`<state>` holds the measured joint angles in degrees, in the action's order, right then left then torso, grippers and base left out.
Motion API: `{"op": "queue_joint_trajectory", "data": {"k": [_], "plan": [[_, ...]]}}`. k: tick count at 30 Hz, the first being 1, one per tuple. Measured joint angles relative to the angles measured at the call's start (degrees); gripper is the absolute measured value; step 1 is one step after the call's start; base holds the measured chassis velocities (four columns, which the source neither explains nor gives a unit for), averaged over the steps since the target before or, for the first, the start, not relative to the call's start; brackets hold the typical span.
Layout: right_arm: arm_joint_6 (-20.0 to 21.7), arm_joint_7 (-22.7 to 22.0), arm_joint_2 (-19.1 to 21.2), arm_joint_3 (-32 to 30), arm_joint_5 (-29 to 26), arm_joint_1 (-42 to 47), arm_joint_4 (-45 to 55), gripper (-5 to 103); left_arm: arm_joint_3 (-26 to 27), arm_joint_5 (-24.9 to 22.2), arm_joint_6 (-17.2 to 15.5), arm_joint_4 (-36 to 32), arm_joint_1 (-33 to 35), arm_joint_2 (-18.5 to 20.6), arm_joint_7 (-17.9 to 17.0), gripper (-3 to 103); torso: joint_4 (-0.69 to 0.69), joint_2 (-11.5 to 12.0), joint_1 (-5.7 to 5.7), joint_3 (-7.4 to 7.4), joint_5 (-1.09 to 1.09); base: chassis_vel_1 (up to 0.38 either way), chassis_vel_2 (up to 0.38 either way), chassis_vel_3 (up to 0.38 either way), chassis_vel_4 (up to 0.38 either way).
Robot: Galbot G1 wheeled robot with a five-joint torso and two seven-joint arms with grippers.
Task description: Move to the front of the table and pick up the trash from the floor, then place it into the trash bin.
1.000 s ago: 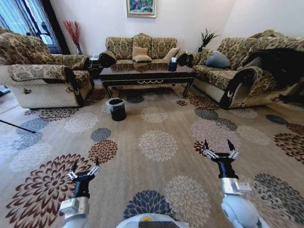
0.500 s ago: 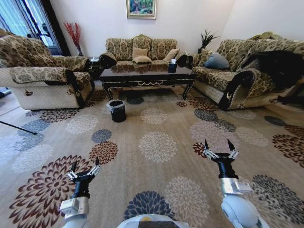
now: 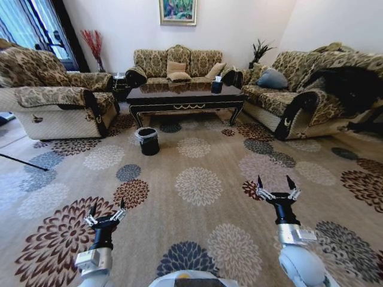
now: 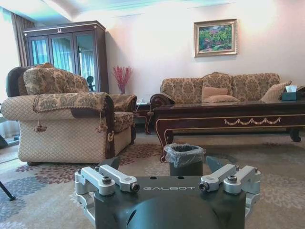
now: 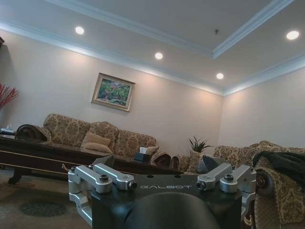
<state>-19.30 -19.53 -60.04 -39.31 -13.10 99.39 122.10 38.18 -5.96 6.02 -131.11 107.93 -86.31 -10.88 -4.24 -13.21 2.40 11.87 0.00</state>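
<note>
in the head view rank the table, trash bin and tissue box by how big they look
1. table
2. trash bin
3. tissue box
The box stands farther off on the table, so its look is partly distance.

Patterned sofas (image 3: 178,61) line pale walls under a framed painting (image 3: 178,11).

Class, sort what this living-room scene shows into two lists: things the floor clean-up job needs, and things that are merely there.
Belongs to the job:
- table
- trash bin
- floor
- left gripper, open, high over the carpet
- right gripper, open, high over the carpet

Merely there:
- tissue box on the table
- sofa
- painting
- potted plant
</note>
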Motion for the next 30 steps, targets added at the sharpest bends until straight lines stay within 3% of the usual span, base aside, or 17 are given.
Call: {"op": "queue_joint_trajectory", "data": {"k": [30], "plan": [[0.0, 0.0, 0.0, 0.0, 0.0, 0.0, 0.0, 100, 0.0, 0.0, 0.0, 0.0, 0.0, 0.0, 0.0, 100, 0.0, -6.96, 2.09, 4.87, 0.0, 0.0, 0.0, 0.0, 0.0]]}}
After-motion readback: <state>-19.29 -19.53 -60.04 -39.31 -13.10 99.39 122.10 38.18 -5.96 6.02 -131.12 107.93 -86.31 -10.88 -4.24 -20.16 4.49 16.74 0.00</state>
